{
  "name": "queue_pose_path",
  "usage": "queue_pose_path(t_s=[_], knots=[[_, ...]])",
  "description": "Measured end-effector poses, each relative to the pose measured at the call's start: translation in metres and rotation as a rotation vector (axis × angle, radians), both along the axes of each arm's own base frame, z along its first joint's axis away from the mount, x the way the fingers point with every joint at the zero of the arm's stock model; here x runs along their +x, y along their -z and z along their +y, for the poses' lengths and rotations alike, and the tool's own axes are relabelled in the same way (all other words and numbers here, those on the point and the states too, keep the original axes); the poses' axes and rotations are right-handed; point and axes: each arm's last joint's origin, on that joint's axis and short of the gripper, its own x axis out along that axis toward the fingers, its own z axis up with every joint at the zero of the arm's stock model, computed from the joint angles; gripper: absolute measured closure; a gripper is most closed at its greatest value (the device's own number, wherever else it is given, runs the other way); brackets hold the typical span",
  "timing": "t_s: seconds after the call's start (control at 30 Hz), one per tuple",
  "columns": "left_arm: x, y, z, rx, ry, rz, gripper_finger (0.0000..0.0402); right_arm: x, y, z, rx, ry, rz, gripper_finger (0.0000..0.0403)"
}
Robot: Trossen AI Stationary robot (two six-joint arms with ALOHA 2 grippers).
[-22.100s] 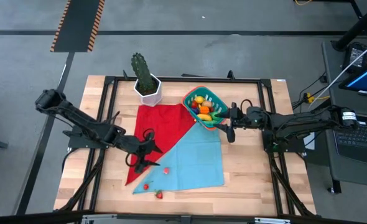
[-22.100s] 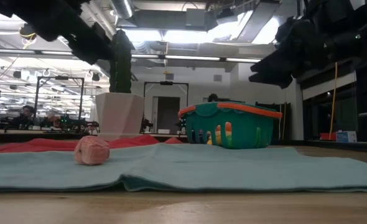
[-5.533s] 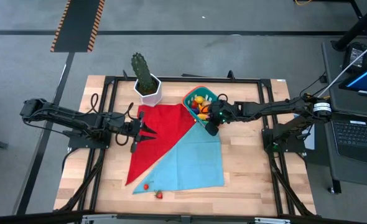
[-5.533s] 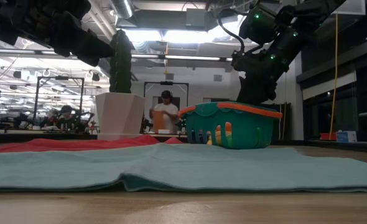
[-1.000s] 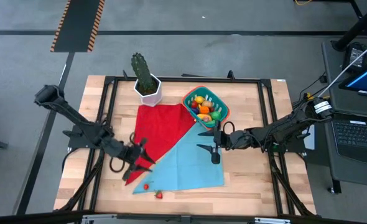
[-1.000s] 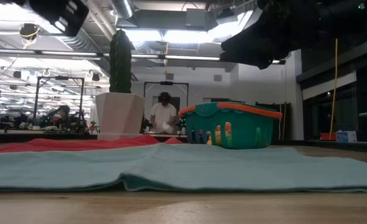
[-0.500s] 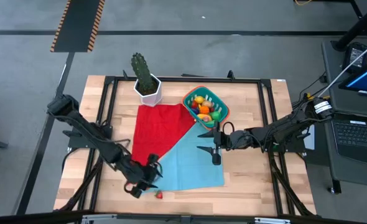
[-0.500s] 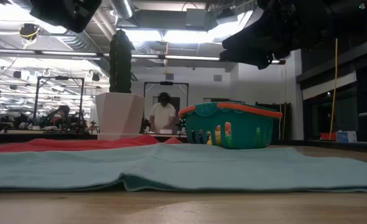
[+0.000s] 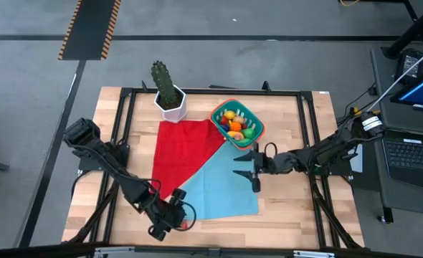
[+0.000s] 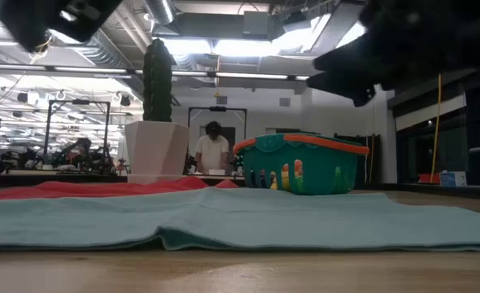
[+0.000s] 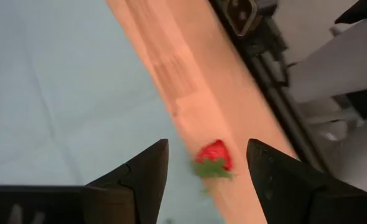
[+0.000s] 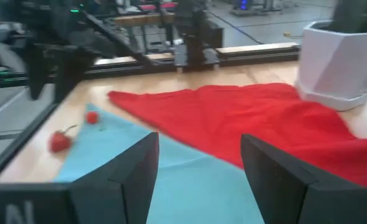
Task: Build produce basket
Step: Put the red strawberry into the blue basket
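From overhead I see the small teal plastic basket with the orange-red rim (image 9: 236, 123) sitting toward the far side of the wooden table (image 9: 297, 208), at the far right corner of the red cloth (image 9: 186, 154), already holding a pile of small toy fruits and vegetables (image 9: 234, 125) in yellow, orange and green. My left gripper (image 9: 174, 215) is low over the near edge of the light blue cloth (image 9: 222, 183), and its jaws stand spread with nothing between them. Through the left wrist camera I look past the two dark fingers (image 11: 140, 174) at a small red toy berry with a green leafy top (image 11: 213, 158), lying on bare wood just beside the blue cloth's edge and framed in the gap between the fingers, not touched by either. My right gripper (image 9: 249, 170) hangs over the right part of the blue cloth, near the basket but apart from it, its jaws also spread and empty. From the right wrist camera I make out two red berries (image 12: 60, 140) near the cloth's far edge. The white hexagonal pot with the green cactus (image 9: 170, 99) stands beyond the red cloth.
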Motion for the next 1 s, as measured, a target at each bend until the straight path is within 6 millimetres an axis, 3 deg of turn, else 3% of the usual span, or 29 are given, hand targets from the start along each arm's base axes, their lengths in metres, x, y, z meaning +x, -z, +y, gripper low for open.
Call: queue_pose_path(t_s=[0.27, 0.5, 1.0], knots=[[-0.006, 0.004, -0.009, -0.024, 0.005, 0.026, 0.0193, -0.013, 0.003, 0.022, 0.049, -0.094, -0.013, 0.0177], [0.000, 0.034, -0.014, 0.043, 0.007, 0.095, 0.0193, -0.015, -0.001, 0.036, 0.060, -0.149, -0.026, 0.0177], [0.006, 0.049, -0.022, 0.067, 0.025, 0.139, 0.0193, -0.021, -0.001, 0.047, 0.112, -0.190, -0.022, 0.0177]])
